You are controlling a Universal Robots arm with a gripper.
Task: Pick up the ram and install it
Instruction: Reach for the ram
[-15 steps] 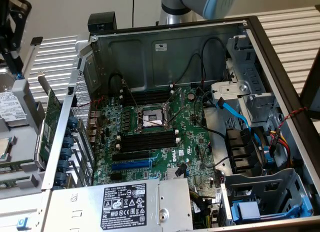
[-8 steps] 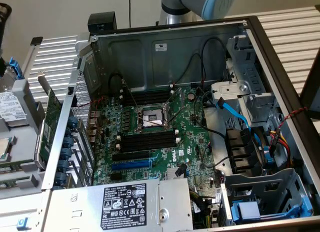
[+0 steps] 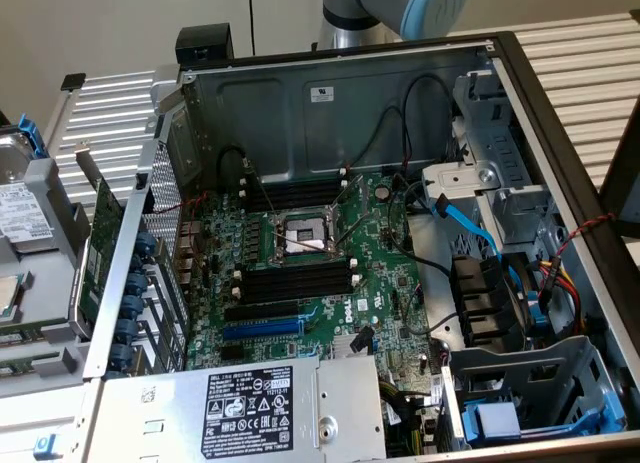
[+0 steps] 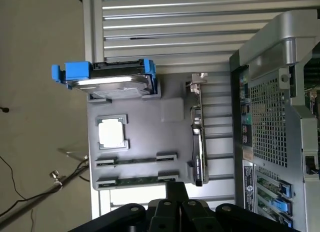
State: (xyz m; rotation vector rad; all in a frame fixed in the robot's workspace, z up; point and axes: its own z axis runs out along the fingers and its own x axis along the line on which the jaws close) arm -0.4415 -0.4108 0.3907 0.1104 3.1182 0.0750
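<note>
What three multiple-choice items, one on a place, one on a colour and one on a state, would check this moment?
1. Where is the long narrow green ram stick?
A: in the grey plastic parts tray
B: in a black motherboard slot
C: on top of the power supply

2. What colour is the plastic carrier around the metal hard drive?
A: red
B: blue
C: yellow

3. How is the black end effector?
A: open wide
B: shut on the ram
C: shut, empty

Answers:
1 A, the stick lies in a groove of the tray.
2 B, blue brackets clasp both ends of the drive.
3 C, its fingers meet with nothing between them.
</note>
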